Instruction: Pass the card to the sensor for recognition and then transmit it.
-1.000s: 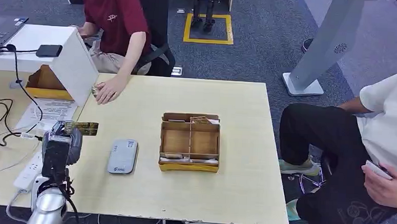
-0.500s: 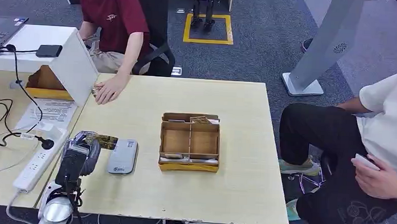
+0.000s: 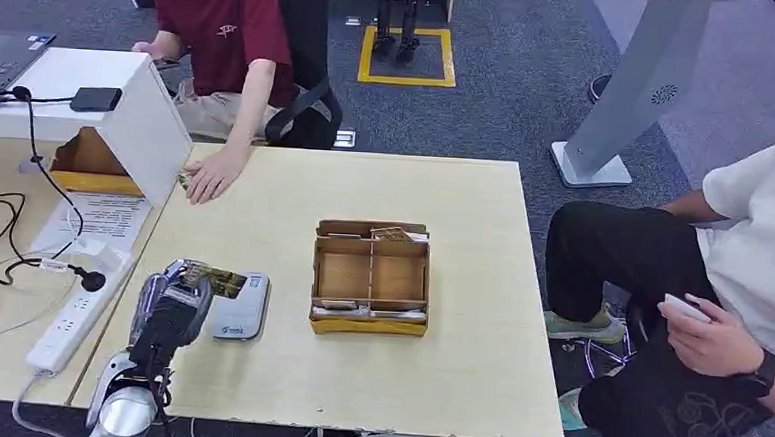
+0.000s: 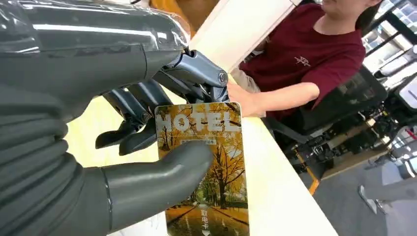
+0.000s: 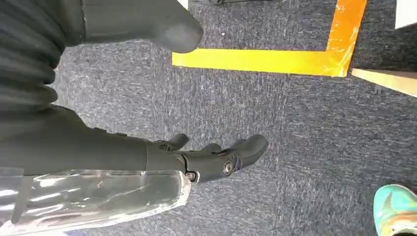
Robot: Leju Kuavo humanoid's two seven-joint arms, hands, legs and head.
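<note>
My left hand (image 3: 174, 305) hovers at the near left of the table and pinches a hotel card (image 3: 216, 279) printed with yellow autumn trees. In the left wrist view the card (image 4: 206, 167) sits between the thumb and the dark fingers (image 4: 147, 115). The card's free end reaches over the left edge of the grey card sensor (image 3: 240, 306), which lies flat on the table. My right hand (image 5: 206, 160) hangs beside the body above the grey carpet, fingers apart, holding nothing.
A cardboard box (image 3: 370, 277) with compartments stands mid-table, right of the sensor. A white power strip (image 3: 70, 319) and cables lie on the left. A person in a red shirt (image 3: 223, 30) rests a hand (image 3: 205, 181) on the far left table edge. Another person (image 3: 720, 296) sits at the right.
My left hand has moved rightward and nearer with the card, from above the power strip to the sensor's left edge. The seated person at the right has shifted a hand holding a phone.
</note>
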